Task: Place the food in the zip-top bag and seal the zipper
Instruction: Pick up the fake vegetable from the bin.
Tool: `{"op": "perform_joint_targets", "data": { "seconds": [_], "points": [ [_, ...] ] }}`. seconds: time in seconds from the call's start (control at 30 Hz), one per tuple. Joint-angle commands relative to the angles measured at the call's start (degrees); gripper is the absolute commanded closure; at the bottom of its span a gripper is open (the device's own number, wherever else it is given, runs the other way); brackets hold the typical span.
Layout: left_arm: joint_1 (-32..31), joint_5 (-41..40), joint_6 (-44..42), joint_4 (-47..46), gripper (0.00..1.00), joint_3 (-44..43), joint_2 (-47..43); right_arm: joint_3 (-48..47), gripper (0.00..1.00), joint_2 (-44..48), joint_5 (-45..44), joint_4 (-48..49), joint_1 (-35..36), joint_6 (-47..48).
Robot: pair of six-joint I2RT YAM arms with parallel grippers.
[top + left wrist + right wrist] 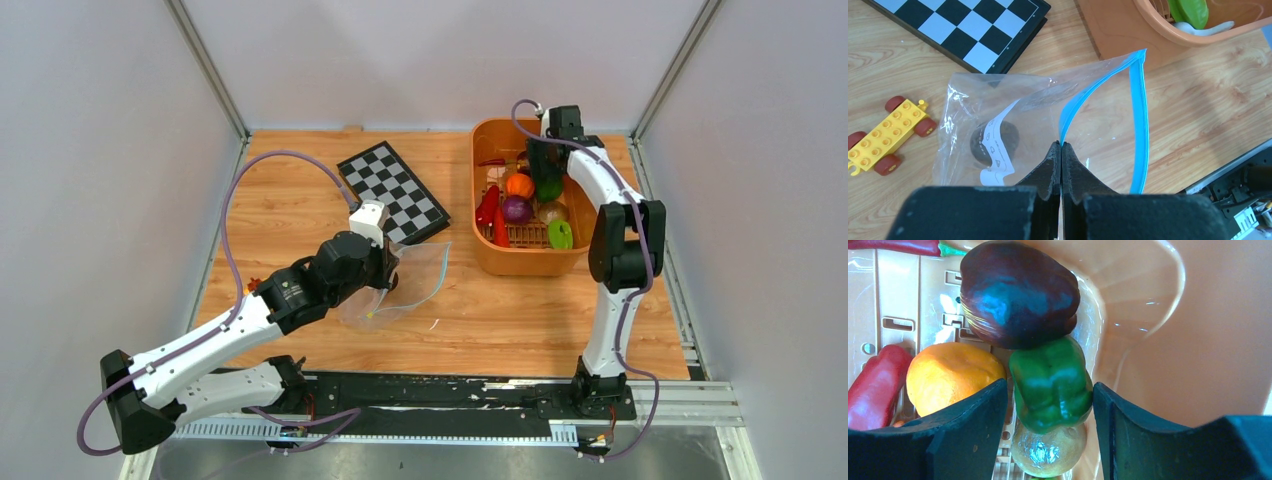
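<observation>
Near: left end effector (1061, 145) is pinched on one lip of the zipper (1140, 125), so the zip-top bag (973, 95) is held agape. Far, in the orange basket (1198, 340): right end effector (1049, 385) is set half-wide astride the green pepper (1048, 365), not yet gripped. Jaws should be centred and closed squarely, neighbours left undisturbed.

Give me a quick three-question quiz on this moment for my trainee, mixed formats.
1. Multiple choice: what does the right gripper straddle? A an orange; B the green pepper; C a red chilli.
2. True or false: the left gripper is shut on the zipper of the zip-top bag.
3. Fill in: the food not yet bagged lies in the orange ____.
Key: 1 B; 2 true; 3 basket.
</observation>
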State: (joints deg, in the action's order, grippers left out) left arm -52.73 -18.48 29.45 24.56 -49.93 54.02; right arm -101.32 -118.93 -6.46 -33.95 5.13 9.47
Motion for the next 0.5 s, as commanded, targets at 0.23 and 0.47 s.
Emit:
{"op": "perform_joint_targets", "data": {
  "seconds": [0.23, 0.47],
  "points": [
    [0.36, 1.30, -0.31, -0.90, 1.00, 0.12, -1.81, -5.90, 0.27, -3.88, 1.43, -3.91, -0.73, -0.46],
    [0.33, 1.09, -0.23, -0.79, 1.00, 0.49, -2.73, -5.91, 0.47, -3.96, 1.03, -3.89, -0.89, -0.87]
  ]
}}
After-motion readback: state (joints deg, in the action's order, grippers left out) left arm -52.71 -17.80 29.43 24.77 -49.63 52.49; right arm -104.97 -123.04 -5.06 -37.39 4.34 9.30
